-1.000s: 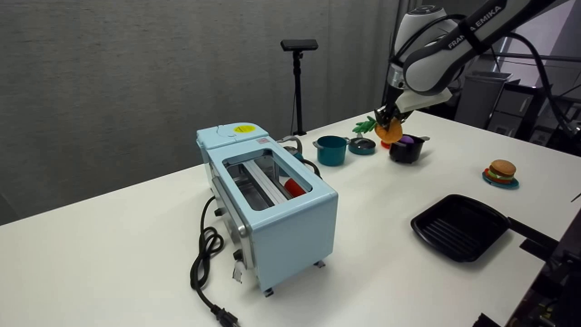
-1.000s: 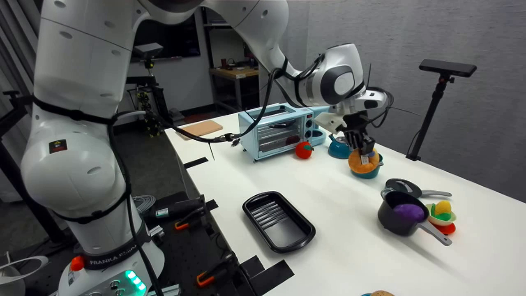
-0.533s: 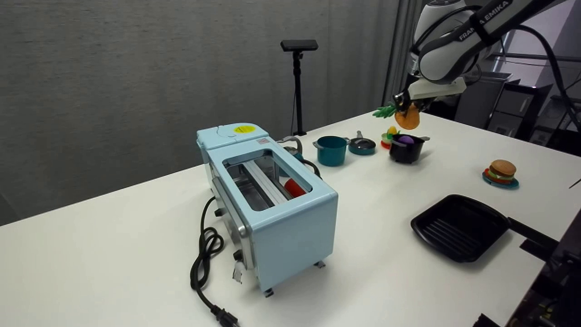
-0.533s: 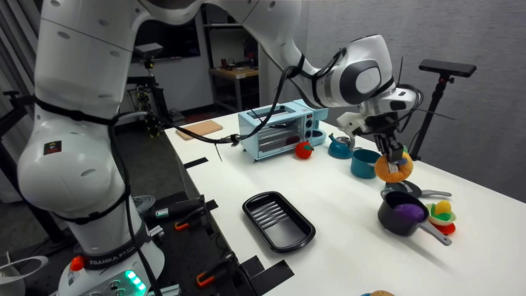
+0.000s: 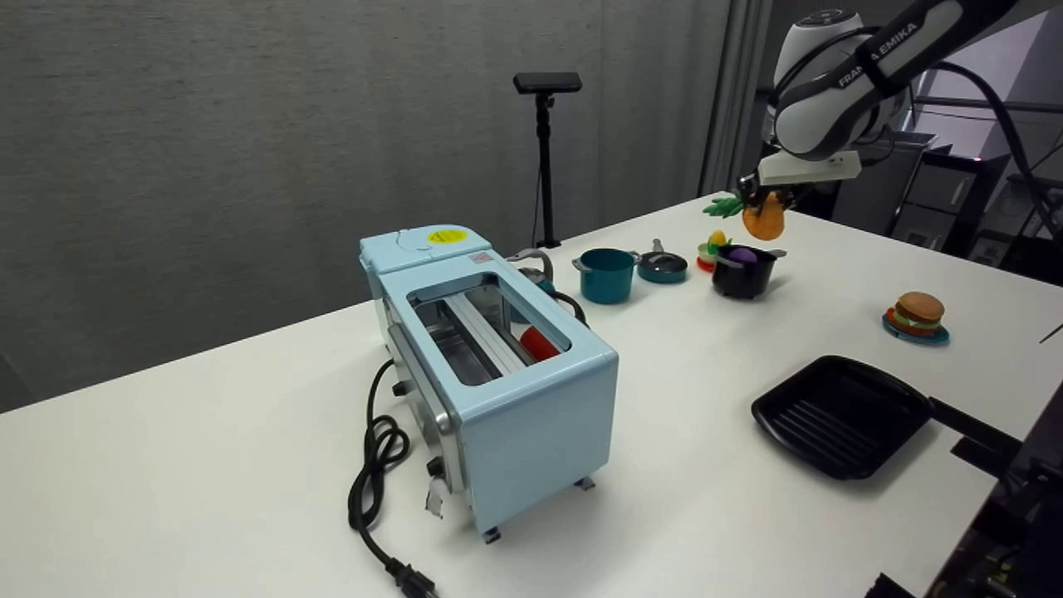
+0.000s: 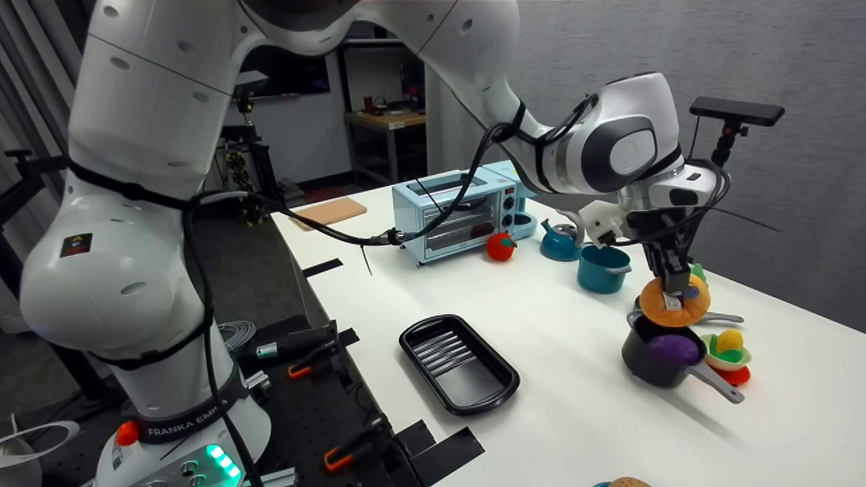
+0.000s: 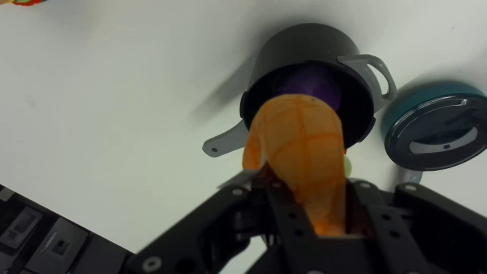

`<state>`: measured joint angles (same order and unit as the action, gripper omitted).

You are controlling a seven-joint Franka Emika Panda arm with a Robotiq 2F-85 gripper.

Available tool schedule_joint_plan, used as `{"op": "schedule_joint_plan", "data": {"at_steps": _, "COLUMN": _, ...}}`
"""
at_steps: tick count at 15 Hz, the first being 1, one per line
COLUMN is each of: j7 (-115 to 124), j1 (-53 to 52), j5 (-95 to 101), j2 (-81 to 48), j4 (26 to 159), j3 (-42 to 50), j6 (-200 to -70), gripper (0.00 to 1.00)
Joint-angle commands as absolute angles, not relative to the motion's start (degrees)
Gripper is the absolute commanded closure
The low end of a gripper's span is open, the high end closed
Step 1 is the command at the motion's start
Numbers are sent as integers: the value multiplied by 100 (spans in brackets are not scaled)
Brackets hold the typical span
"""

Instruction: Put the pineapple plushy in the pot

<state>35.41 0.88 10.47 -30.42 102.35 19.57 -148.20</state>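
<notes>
up near the mouth of the dark pot (image 6: 643, 369), clear of its rim, the pineapple plushy (image 7: 304, 140) hangs tipped on its side, with its green tuft (image 5: 724, 206) sticking out sideways. the fingers (image 7: 375, 219) pinch its orange body between them; in the wrist view it hides part of the pot's mouth. whether it is squarely over that mouth cannot be told. in the pot sits a purple toy (image 6: 675, 350). just beside the pot, on the worktop (image 6: 555, 412), are a small bowl (image 6: 731, 366) with a yellow toy (image 6: 729, 339) in it and a small teal pan (image 5: 662, 267). the teal pot (image 5: 606, 281) stands near the dark pot; apart from it lie the toy burger (image 5: 918, 309) and the black tray (image 6: 460, 365), and well apart from it the blue toaster (image 5: 531, 432).
</notes>
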Motion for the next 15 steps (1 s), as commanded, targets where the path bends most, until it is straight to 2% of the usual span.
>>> {"op": "schedule_joint_plan", "data": {"at_steps": 1, "j7": 3451, "j1": 198, "j5": 885, "j2": -3299, "j4": 9875, "j3": 1870, "j6": -14651, "gripper": 95}}
{"op": "schedule_joint_plan", "data": {"at_steps": 2, "j7": 3435, "j1": 210, "j5": 847, "j2": -3323, "j4": 9855, "j3": 1851, "j6": -14643, "gripper": 53}}
{"op": "schedule_joint_plan", "data": {"at_steps": 3, "j7": 3431, "j1": 206, "j5": 830, "j2": -3345, "j4": 9840, "j3": 1849, "j6": -14645, "gripper": 53}}
{"op": "schedule_joint_plan", "data": {"at_steps": 10, "j7": 3446, "j1": 50, "j5": 978, "j2": -3230, "j4": 9975, "j3": 1931, "j6": -14766, "gripper": 1}}
{"op": "schedule_joint_plan", "data": {"at_steps": 15, "j7": 3190, "j1": 91, "j5": 873, "j2": -3079, "j4": 10069, "j3": 1768, "j6": -14746, "gripper": 0}}
